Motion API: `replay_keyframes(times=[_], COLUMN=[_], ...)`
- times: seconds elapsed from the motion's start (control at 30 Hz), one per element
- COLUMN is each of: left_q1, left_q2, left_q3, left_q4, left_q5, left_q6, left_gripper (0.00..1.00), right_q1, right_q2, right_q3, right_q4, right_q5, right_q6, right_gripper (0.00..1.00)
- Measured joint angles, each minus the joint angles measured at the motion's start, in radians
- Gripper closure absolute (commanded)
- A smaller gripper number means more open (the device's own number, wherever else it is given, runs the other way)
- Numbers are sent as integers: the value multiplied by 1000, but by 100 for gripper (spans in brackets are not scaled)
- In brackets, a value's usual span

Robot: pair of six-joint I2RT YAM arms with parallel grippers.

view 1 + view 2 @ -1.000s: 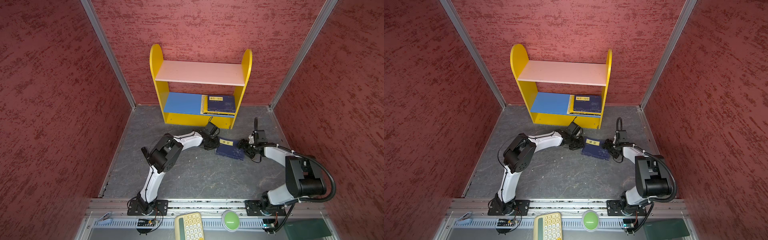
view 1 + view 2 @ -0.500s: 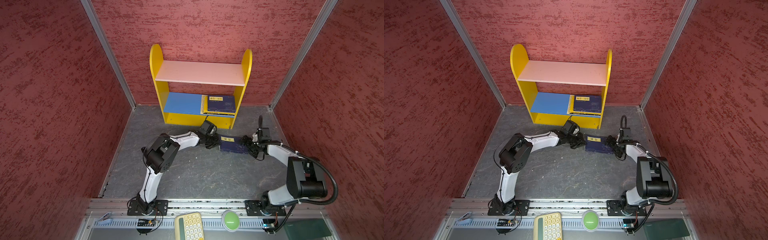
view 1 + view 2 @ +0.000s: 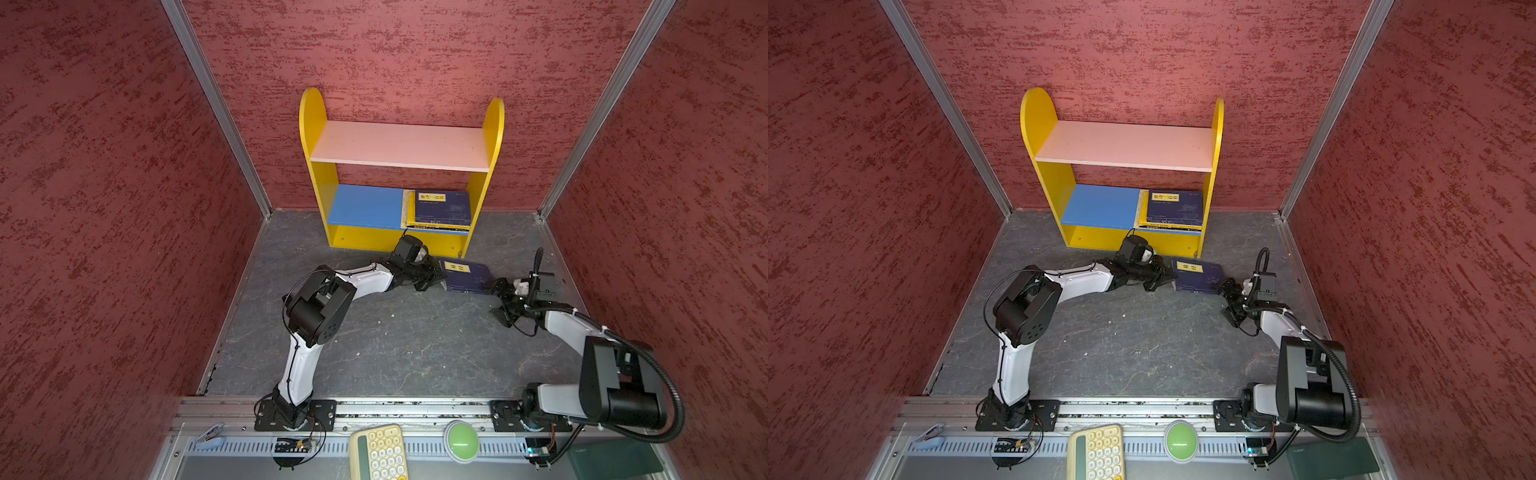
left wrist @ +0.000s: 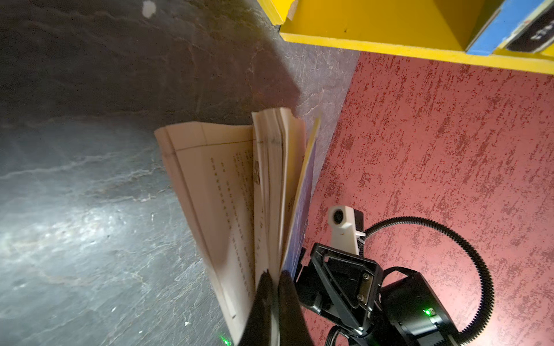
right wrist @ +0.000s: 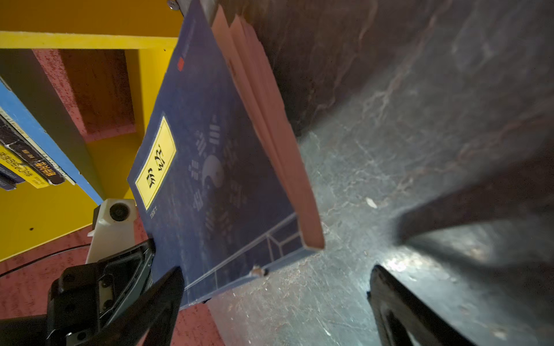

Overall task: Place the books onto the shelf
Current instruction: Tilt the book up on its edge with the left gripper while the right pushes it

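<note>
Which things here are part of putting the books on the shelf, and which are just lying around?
Job:
- navy book, pinched in the left tool
- book stack, lying on the lower board
- shelf

Lying about, all at the near edge:
- keypad
- green button
- dark green slab

Both top views look steeply down toward the shelf (image 3: 401, 146) (image 3: 1125, 145) — the wrist cameras, close in, share the navy book (image 5: 209, 167) (image 4: 269, 179) from opposite ends.
</note>
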Motion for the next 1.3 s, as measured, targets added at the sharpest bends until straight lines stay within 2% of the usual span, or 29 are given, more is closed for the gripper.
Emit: replay_keyframes(times=[0.13,0.27,0.33,0.5,0.67,0.73,0.8,1.0,1.07,1.3], left_q1=[0,0,2,5,7,9,8,27,38,68], left_q2=[0,0,0,0,0,-1,-7,-109,-154,-256], left_q3=[-2,-6,-6,-6,-34,-51,-70,-128,-145,-242], left_q4=[28,55,69,97,102,95,75,15,9,92], left_q5=[21,32,45,60,59,59,51,19,14,25], left_q6=[-14,-23,-29,-33,-32,-28,-17,28,42,58], left_gripper=[100,100,100,100,100,92,85,51,45,36], right_q1=[0,0,0,0,0,0,3,5,5,5], right_q2=[8,72,109,154,154,153,150,90,44,-113], right_q3=[0,1,1,1,1,1,1,1,10,167], right_q4=[134,285,332,381,416,421,426,366,320,131], right_q5=[-18,-60,-76,-101,-111,-118,-126,-121,-120,-117], right_q6=[68,131,150,175,192,209,211,201,190,106], right_gripper=[13,29,42,64,81,92,92,92,92,91])
